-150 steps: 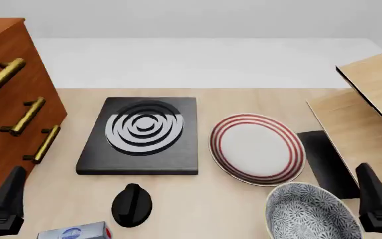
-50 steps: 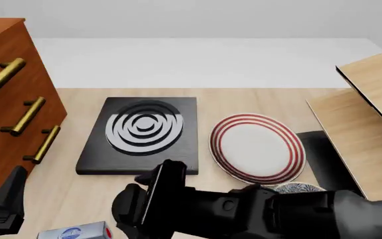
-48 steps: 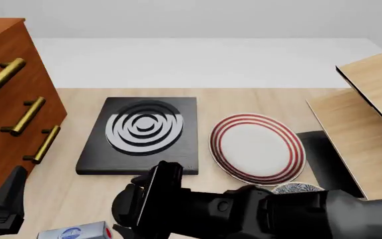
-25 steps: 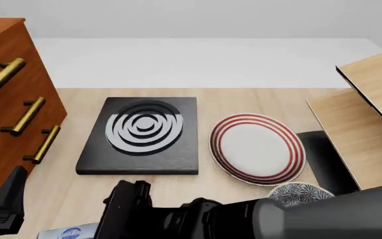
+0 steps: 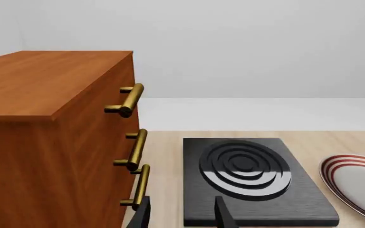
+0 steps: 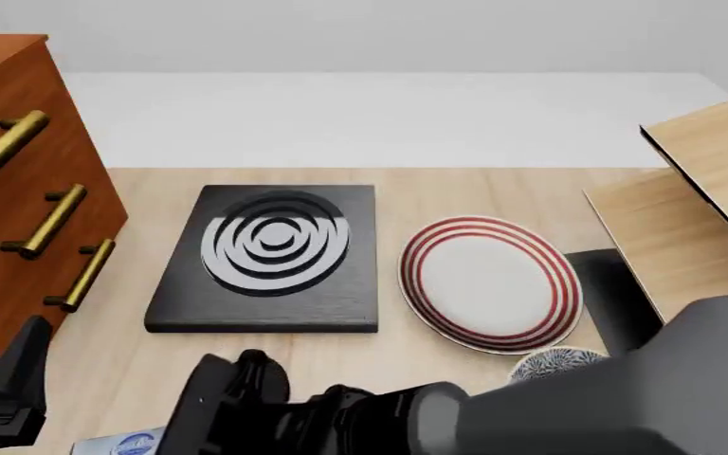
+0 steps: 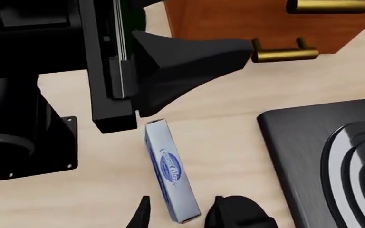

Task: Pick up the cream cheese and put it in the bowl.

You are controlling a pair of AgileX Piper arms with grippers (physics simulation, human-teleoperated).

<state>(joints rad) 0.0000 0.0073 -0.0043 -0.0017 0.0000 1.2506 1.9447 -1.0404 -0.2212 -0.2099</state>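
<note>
Claw tips of the right arm (image 7: 177, 212) stand apart with nothing between them, hanging above the cream cheese (image 7: 171, 171); one end of the box lies in the gap between the two tips, and I cannot tell whether either tip touches it. The box lies flat on the bench near the front edge, towards the left corner, just beside the left arm's base and close to the foot of the wooden drawer chest (image 7: 258, 19). A black knob (image 7: 244, 213) sits just beside one of the right claw's tips.

For a clean pick, my judgement is that the right claw should come straight down, its tips straddling the narrow width of the box, closer to the middle of its length than to the end, keeping clear of that knob and of the left arm.

The left claw (image 5: 181, 216) is parked, its tips apart and empty, facing the black burner plate (image 5: 252, 178).

The bowl (image 6: 561, 363) is near the front right of the bench, mostly hidden behind the right arm, next to the red-ringed plate (image 6: 491, 282).
</note>
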